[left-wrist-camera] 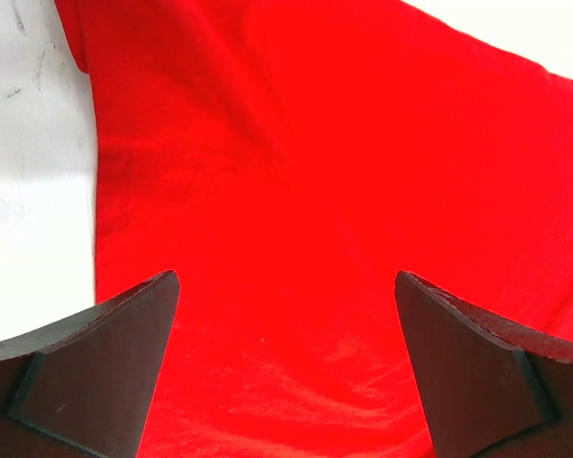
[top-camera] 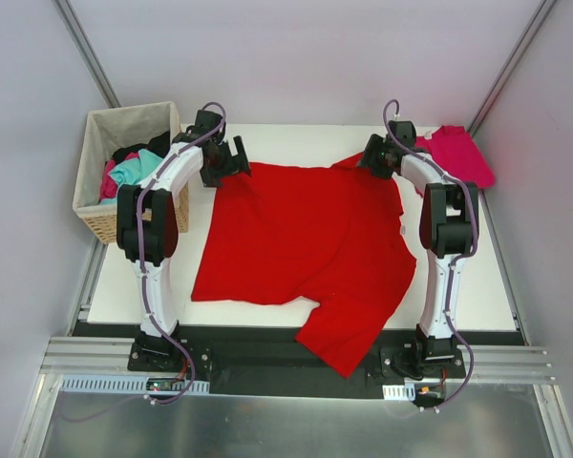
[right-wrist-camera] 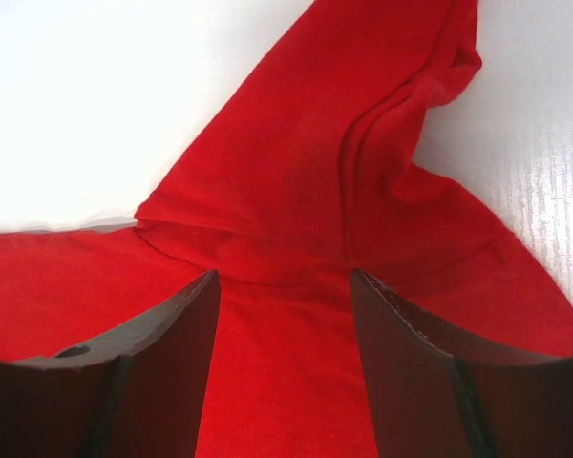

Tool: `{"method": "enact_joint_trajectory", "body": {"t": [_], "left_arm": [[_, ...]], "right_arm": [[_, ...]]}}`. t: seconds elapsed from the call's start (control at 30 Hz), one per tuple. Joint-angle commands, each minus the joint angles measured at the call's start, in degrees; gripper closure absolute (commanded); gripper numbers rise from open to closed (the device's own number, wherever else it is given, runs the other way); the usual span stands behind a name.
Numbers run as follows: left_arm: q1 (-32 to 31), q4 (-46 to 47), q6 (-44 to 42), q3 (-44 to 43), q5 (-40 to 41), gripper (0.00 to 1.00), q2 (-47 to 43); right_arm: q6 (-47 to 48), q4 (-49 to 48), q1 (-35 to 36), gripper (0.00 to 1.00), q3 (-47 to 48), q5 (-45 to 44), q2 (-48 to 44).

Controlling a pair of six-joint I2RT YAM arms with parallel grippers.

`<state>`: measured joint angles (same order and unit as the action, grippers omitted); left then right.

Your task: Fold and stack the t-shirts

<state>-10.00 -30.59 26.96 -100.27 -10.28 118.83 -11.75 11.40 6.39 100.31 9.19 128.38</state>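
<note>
While the left fingers point(left-wrist-camera: 105, 367) gape over the red t-shirt point(top-camera: 296, 229), the right fingers point(right-wrist-camera: 162, 367) — narrower — stand open.

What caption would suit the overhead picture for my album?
Bright red cloth t-shirt spread across a white table, lined wicker basket of clothes beside it.

Matt cloth on a smooth white tabletop

The red t-shirt point(top-camera: 306, 239) is soft, matt cloth, creased in shallow folds; the pink t-shirt point(top-camera: 456, 153) has the same dull finish. The table point(top-camera: 477, 286) is smooth, white and faintly scuffed. The basket point(top-camera: 100, 224) is rough woven wicker with a cloth liner. The left gripper point(left-wrist-camera: 286, 286) has dark, matt plastic fingers point(left-wrist-camera: 105, 363).
</note>
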Motion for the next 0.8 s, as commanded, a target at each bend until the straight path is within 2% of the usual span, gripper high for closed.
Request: {"method": "enact_joint_trajectory", "body": {"t": [0.0,0.13,0.4,0.57,0.77], "left_arm": [[0.7,0.8,0.9,-1.7,-0.9,0.03,0.2],[0.7,0.9,0.7,-1.7,-0.4,0.03,0.0],[0.7,0.8,0.5,-2.0,-0.2,0.03,0.3],[0.8,0.8,0.4,-2.2,0.1,0.03,0.6],[0.9,0.8,0.5,-2.3,0.0,0.03,0.9]], "right_arm": [[0.6,-0.7,-0.8,0.40,0.1,-0.8,-1.7],[0.6,-0.6,-1.0,0.40,0.8,-1.0,-1.5],[-0.1,0.8,-2.0,0.49,5.1,-1.2,1.1],[-1.0,1.1,-1.9,0.58,7.3,-0.3,2.4],[-1.0,1.8,-1.8,0.63,8.8,0.0,3.2]]}}
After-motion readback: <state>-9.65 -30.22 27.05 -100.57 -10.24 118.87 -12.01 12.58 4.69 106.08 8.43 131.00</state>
